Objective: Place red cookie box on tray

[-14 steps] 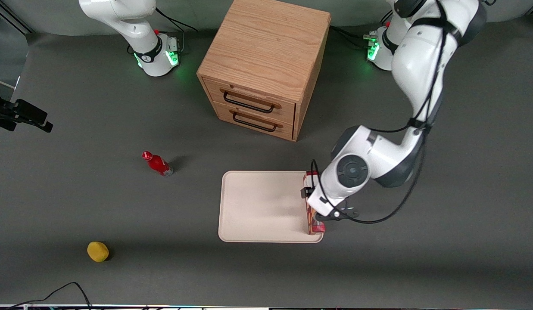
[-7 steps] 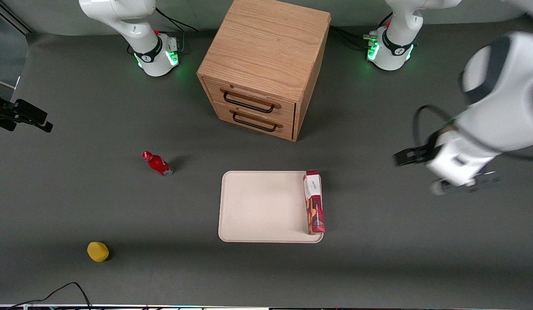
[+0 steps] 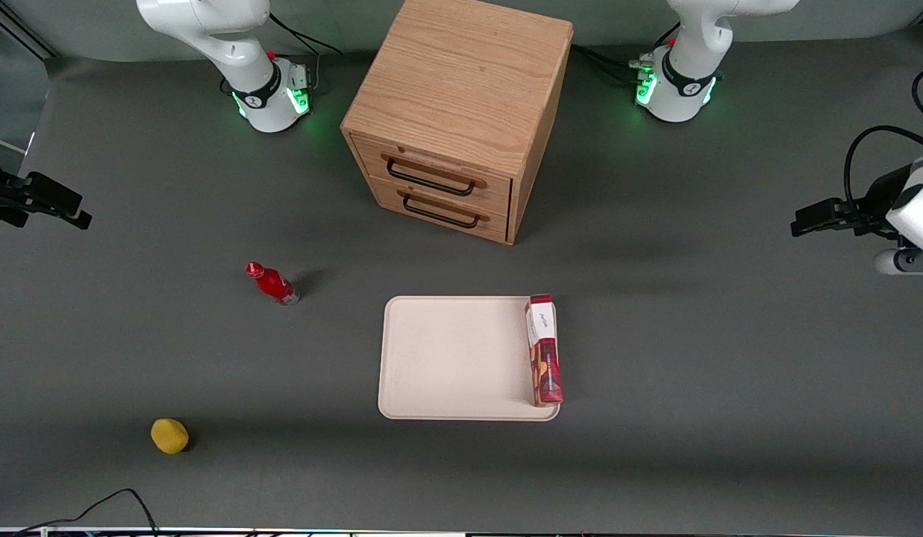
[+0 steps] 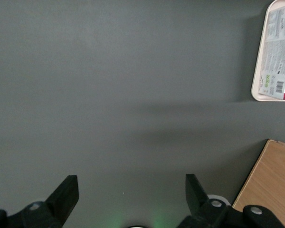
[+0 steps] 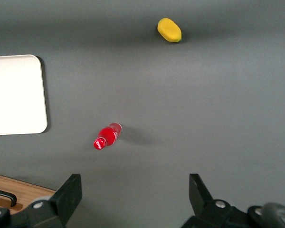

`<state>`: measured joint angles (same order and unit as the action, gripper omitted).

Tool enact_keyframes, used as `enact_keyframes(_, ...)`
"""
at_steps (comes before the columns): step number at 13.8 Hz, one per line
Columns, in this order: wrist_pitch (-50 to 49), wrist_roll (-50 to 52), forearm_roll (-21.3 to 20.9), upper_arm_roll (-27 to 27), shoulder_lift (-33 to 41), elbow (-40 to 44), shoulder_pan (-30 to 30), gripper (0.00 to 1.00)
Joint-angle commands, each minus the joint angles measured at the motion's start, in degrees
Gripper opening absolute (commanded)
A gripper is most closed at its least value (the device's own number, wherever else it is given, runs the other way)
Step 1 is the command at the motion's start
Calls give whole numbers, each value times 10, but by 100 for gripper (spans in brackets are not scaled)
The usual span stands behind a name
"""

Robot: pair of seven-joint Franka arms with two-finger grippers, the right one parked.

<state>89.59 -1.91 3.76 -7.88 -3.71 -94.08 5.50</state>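
The red cookie box (image 3: 545,350) stands on its long narrow side on the cream-white tray (image 3: 454,358), along the tray's edge toward the working arm's end, with its white end panel pointing at the cabinet. Nothing holds it. My left gripper (image 4: 130,192) is open and empty, high over bare grey table, well away from the tray toward the working arm's end; the hand (image 3: 916,212) shows at the edge of the front view. The left wrist view shows the box's white printed side (image 4: 279,57) and a corner of the tray (image 4: 270,99).
A wooden two-drawer cabinet (image 3: 461,97) stands farther from the front camera than the tray; its edge shows in the left wrist view (image 4: 270,185). A small red bottle (image 3: 273,283) and a yellow fruit (image 3: 169,435) lie toward the parked arm's end.
Earlier my gripper was at the box on the tray. It has let go and swung up and away toward the working arm's end. The box stayed on the tray.
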Motion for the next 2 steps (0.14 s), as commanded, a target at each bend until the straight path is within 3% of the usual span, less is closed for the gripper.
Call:
enact_keyframes(1,-16,-13,2,-6,10,26,15,100)
enact_keyframes(2,-28,-13,1,-6,1,45,15,100)
